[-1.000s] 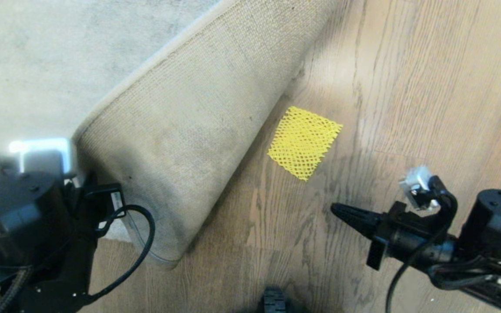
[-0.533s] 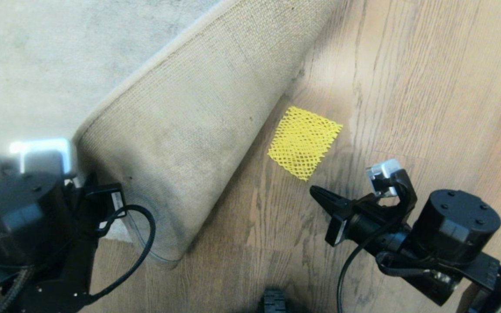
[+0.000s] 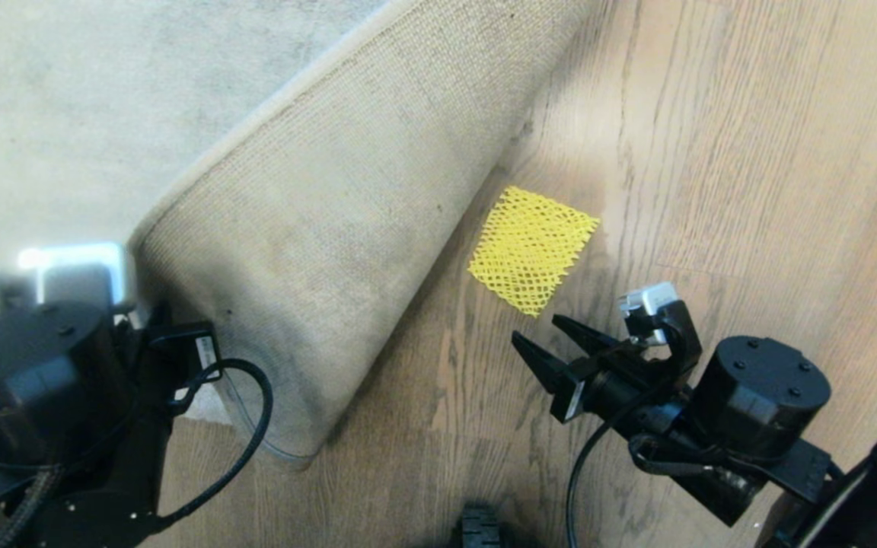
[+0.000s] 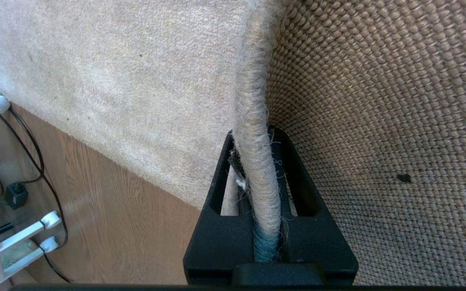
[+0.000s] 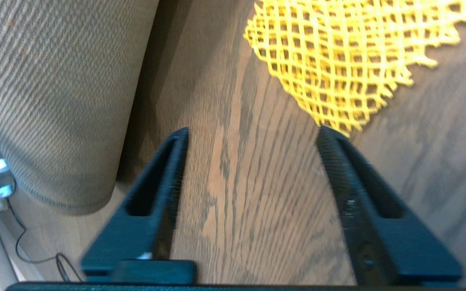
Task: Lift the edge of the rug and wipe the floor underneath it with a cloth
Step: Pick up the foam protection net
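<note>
Left gripper (image 4: 257, 173) clamped on the rug edge (image 4: 253, 121), folding it back so the floor (image 3: 438, 426) is exposed. Right gripper (image 3: 553, 342) jaws wide, just short of the yellow mesh cloth (image 3: 531, 247) lying flat beside the fold, lining up a pickup.

No readable text, brand, number or sign anywhere; only a small white sticker (image 3: 205, 352) on the black housing of the left arm beside the folded rug, its print too small to make out.
</note>
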